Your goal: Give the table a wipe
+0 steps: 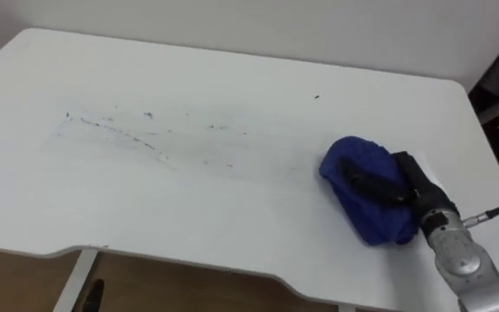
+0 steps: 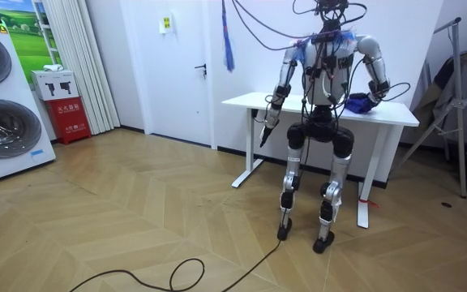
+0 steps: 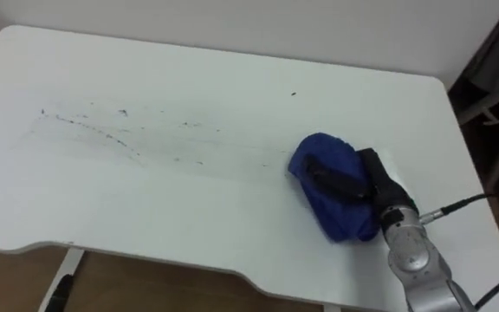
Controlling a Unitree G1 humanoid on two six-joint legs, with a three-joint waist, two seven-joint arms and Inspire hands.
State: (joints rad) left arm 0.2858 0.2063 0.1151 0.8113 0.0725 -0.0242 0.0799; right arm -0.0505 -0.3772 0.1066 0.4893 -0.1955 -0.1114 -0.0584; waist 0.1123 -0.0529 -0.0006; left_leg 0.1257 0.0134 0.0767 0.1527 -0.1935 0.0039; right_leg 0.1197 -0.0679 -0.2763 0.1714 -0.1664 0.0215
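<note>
In the left eye view there is a white counter (image 1: 232, 217). A blue cloth (image 1: 362, 204) lies in a bunch near the right side of the counter, close to the front edge. The right robot hand (image 1: 386, 184) lies on top of the cloth, and its dark fingers curl into the cloth and hold it. To the left of the cloth, thin dark marks (image 1: 137, 134) run across the middle of the counter. A tiny dark speck (image 1: 316, 96) sits further back.

The right eye view shows the same thing: the cloth in the right robot hand, with the marks to its left.

In the room view the robot stands up straight, close to the counter and facing it. Its right arm reaches to the cloth on the room view's right. The left robot hand (image 2: 264, 130) hangs down by the counter's edge on the room view's left. It is wide open.
</note>
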